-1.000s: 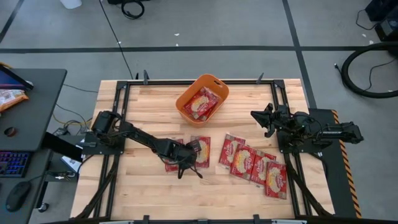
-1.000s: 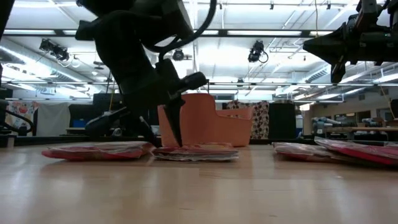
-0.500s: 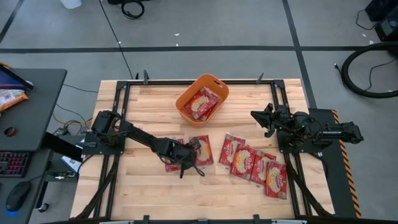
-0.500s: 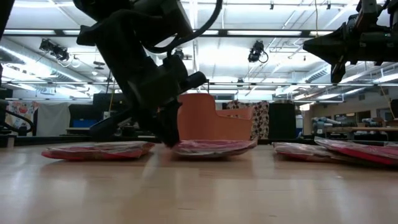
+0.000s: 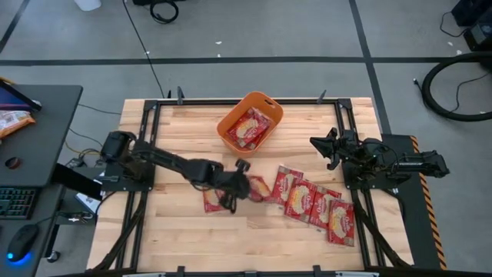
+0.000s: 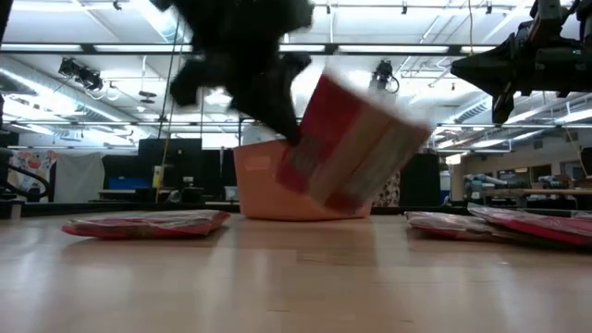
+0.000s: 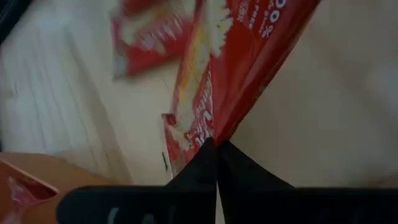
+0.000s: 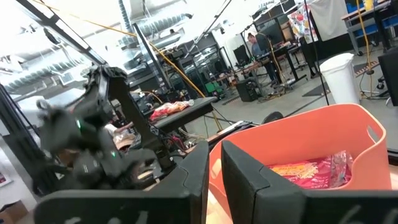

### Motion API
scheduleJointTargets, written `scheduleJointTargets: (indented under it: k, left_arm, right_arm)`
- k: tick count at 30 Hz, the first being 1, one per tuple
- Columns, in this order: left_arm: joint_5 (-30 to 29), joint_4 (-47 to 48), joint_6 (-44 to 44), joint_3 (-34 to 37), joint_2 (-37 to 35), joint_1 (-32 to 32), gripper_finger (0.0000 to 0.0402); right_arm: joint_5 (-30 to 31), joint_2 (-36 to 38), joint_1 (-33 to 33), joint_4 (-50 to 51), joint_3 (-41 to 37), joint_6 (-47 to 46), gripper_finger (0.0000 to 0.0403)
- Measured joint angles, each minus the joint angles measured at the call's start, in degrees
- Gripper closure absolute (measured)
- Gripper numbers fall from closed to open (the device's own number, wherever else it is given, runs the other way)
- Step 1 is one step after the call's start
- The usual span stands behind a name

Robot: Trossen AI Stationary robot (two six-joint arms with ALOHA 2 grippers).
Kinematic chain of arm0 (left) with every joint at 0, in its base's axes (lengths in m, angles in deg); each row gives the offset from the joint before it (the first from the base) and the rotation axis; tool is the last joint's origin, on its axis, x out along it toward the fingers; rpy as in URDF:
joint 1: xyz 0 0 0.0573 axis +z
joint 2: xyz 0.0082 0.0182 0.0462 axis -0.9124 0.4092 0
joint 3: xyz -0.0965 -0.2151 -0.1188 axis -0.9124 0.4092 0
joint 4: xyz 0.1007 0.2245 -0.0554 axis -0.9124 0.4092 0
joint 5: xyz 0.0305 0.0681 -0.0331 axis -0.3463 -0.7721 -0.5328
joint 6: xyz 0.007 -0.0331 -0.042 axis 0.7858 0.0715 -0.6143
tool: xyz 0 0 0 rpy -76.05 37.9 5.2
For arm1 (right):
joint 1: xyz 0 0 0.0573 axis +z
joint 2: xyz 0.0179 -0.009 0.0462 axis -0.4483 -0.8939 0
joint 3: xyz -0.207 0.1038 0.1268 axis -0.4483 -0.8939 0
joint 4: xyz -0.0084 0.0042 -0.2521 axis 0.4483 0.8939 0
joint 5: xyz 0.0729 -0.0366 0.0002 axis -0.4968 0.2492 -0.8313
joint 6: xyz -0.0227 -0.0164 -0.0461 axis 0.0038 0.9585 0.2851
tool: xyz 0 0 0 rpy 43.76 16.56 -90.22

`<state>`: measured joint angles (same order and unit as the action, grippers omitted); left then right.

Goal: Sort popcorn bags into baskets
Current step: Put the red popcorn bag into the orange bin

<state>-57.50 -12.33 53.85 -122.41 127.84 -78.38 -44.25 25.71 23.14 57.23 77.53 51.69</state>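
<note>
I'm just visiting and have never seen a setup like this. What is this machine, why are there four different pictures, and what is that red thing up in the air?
It is a robot with two dark arms at a wooden table. One picture looks straight down, one looks level across the tabletop, and two come from cameras on the arms' wrists. The left gripper is shut on a popcorn bag, a flat red packet, lifted off the table and tilted. The left wrist camera shows the fingers pinching its edge. More bags lie flat: one near that arm, several to the right. The orange tub at the far edge already holds a few. The right gripper waits above the table's right side.
</note>
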Motion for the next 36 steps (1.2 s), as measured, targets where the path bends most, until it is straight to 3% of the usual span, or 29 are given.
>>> scheduleJointTargets:
  k: [9,18,36]
  left_arm:
    - [1.74,-1.87,-24.77,-7.70,-2.32,8.48,0.0400]
    - [1.86,-6.17,-40.22,-8.49,-2.54,17.02,0.0399]
    - [0.11,6.22,-44.27,-8.16,-2.51,30.36,0.0398]
  right_arm:
    - [0.26,-0.05,0.00,0.07,0.01,0.00,0.0355]
    - [0.26,-0.07,-0.01,0.02,0.00,-0.01,0.0355]
    - [0.26,-0.07,0.00,0.00,0.00,0.00,0.0355]
